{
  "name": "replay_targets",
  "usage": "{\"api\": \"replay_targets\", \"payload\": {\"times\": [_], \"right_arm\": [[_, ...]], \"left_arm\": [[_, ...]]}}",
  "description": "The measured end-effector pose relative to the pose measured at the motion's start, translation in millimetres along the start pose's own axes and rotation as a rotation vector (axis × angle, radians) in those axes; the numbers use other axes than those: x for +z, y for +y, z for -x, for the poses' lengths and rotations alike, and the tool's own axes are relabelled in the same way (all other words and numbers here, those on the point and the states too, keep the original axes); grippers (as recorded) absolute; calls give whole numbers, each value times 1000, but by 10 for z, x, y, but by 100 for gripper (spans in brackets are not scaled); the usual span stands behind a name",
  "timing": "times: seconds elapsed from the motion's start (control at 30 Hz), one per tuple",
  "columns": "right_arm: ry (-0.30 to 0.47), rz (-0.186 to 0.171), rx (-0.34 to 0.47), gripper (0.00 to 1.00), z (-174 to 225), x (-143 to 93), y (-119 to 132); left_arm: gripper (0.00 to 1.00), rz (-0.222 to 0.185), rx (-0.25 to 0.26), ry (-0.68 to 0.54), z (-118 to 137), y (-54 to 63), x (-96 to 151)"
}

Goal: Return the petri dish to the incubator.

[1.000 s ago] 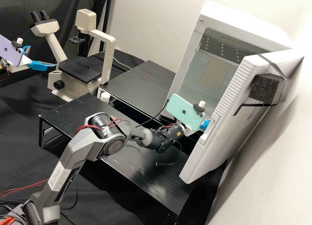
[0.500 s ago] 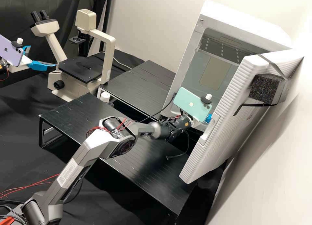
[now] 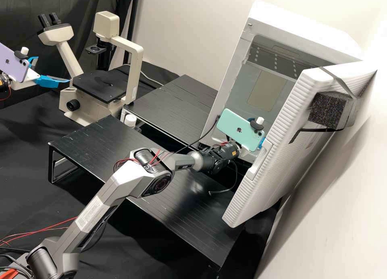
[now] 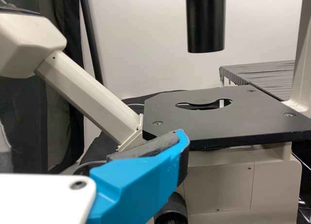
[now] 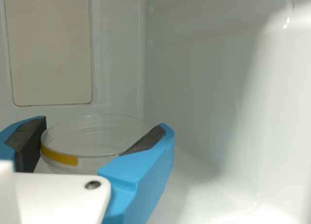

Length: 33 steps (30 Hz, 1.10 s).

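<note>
Pale incubator interior (image 5: 204,88); petri dish (image 5: 90,148) held in right gripper (image 3: 262,143).

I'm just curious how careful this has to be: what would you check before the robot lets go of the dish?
1. Incubator door open: ok.
2. Dish inside the incubator: ok.
3. Dish between the right gripper's two fingers: ok.
4. Dish resting fully on the incubator floor: cannot tell.
5. Left gripper away from the incubator, by the microscope: ok.
</note>
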Motion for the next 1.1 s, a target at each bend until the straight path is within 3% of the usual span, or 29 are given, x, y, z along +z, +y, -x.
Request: {"api": "replay_targets", "payload": {"times": [0.27, 0.3, 0.33, 0.4, 0.43, 0.6, 0.63, 0.93, 0.97, 1.1], "right_arm": [[2, -27, -14, 0, -9, -3, -26], [-2, -31, -21, 100, -11, 4, -35], [-1, -31, -23, 0, -13, -1, -33], [-1, -45, -32, 0, -16, 5, -47], [1, -47, -34, 100, -16, 3, -49], [1, -58, -48, 100, -16, 2, -62], [3, -57, -52, 0, -15, 0, -65], [19, -76, -93, 0, -13, -16, -101], [21, -77, -96, 100, -12, -18, -105], [23, -81, -103, 100, -8, -12, -118]], "left_arm": [[100, 0, 0, 0, 0, 0, 0], [100, 0, 0, 0, 0, 0, 0], [100, 0, 0, 0, 0, 0, 0], [100, 0, 0, 0, 0, 0, 0], [100, 0, 0, 0, 0, 0, 0], [100, 0, 0, 0, 0, 0, 0], [100, 0, 0, 0, 0, 0, 0], [100, 0, 0, 0, 0, 0, 0], [100, 0, 0, 0, 0, 0, 0], [100, 0, 0, 0, 0, 0, 0]]}}
